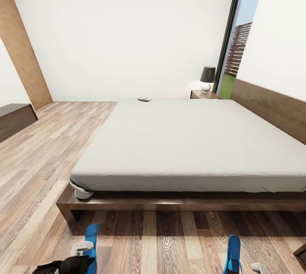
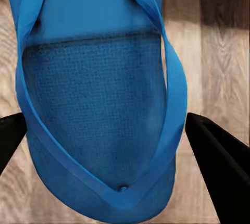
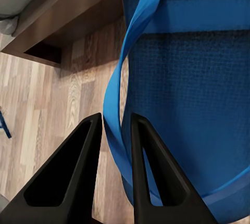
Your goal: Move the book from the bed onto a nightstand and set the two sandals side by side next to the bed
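right wrist view: right gripper (image 3: pixel 115 130) pinching sandal strap (image 3: pixel 121 83); left gripper (image 2: pixel 112 130) not in view.

No readable text, label, brand, no. or sign is seen in any view. The book (image 1: pixel 144 99), lying at the far edge of the bed (image 1: pixel 191 142) at approx. 12 o'clock in the head view, is too small and blurred for its cover lettering to be made out. No print is shown on either sandal sole (image 2: pixel 99 109) (image 3: pixel 192 88) in the wrist views.
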{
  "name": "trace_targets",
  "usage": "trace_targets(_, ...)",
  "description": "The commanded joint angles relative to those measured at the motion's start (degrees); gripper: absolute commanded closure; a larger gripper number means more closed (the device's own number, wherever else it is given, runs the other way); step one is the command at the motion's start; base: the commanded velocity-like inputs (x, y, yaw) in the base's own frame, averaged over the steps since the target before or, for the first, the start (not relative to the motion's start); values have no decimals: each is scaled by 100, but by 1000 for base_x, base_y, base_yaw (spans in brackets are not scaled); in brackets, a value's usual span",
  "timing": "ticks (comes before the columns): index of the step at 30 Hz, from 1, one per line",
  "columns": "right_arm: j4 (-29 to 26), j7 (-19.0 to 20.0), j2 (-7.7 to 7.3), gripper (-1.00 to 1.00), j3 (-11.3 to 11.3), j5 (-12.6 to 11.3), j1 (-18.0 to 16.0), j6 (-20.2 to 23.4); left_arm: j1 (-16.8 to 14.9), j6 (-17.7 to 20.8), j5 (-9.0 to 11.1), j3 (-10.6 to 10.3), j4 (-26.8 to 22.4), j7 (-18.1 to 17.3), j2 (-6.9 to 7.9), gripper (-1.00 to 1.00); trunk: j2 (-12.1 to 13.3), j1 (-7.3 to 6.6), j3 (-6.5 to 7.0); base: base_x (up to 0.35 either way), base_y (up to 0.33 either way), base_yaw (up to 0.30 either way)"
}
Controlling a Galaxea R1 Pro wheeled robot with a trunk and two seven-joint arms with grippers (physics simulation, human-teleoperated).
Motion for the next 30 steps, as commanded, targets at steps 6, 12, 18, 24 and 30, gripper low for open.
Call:
trace_targets(6,1,38,-5,100,15,-33,-3,0,-2,226,-697,57,-132,969,-21,100,-2,-1,-5,0,0,0)
trace_targets(12,-5,30,-5,100,15,-33,-3,-2,-2,-478,-720,47,422,1012,-29,100,-2,-1,-5,0,0,0)
trace_targets(18,-4,30,-5,100,16,-33,-3,-3,-2,-487,-720,47,432,1034,-35,100,-2,-1,-5,0,0,0)
trace_targets(24,-6,27,-5,100,18,-33,-3,-3,-2,-492,-714,47,432,1038,-38,100,-2,-1,-5,0,0,0)
trace_targets(30,-19,81,-30,100,-24,-49,-3,91,-2,-492,-702,61,420,1041,-38,100,-2,-1,-5,0,0,0)
